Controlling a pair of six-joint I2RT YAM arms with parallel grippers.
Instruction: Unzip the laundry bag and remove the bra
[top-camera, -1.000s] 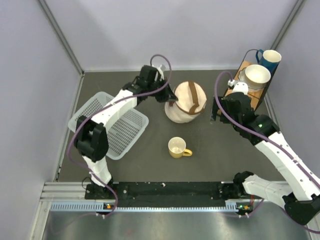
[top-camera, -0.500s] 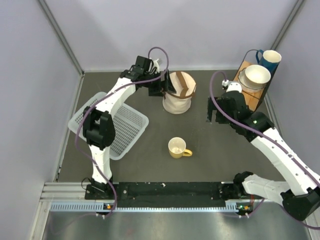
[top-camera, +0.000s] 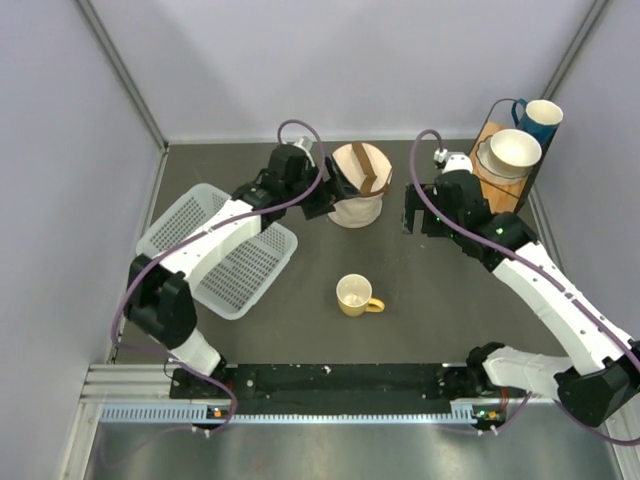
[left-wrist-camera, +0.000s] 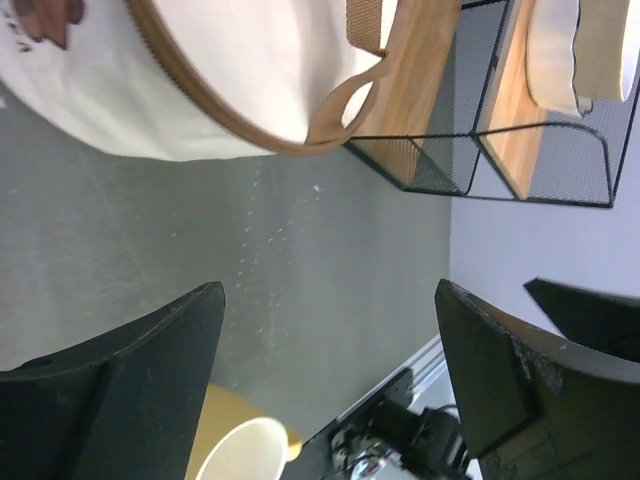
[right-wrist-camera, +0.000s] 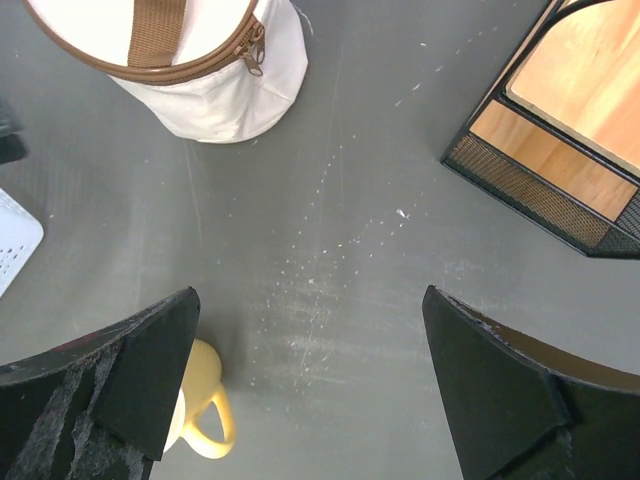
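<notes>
Nothing's unzipped yet as far as I can tell. The laundry bag (top-camera: 357, 186) sits upright at the far middle of the counter (top-camera: 430, 310), lid zipped shut, so the bra must be inside; I can't see it at all. The left claw (left-wrist-camera: 328, 300) hangs just left of the bag, spread wide with nothing in it. The right claw (right-wrist-camera: 310, 300) is a bit off to the bag's right, also spread and empty.

Stuff I'd worry about:
- The zip pull (right-wrist-camera: 252, 45) is tiny and lies flat against the trim on the right-hand side. Easy to pinch fabric instead, or just slip off.
- The bag looks soft and light, and nothing is pinning it down. Tug the zip with one claw and the whole thing probably slides or tips instead of opening, so the other claw needs to brace it.
- The brown strap (right-wrist-camera: 155, 25) runs across the lid and could snag a finger.
- Drag the bag near and it bumps the yellow mug (top-camera: 357, 295); go right and there's the wire rack (top-camera: 500, 190).
</notes>
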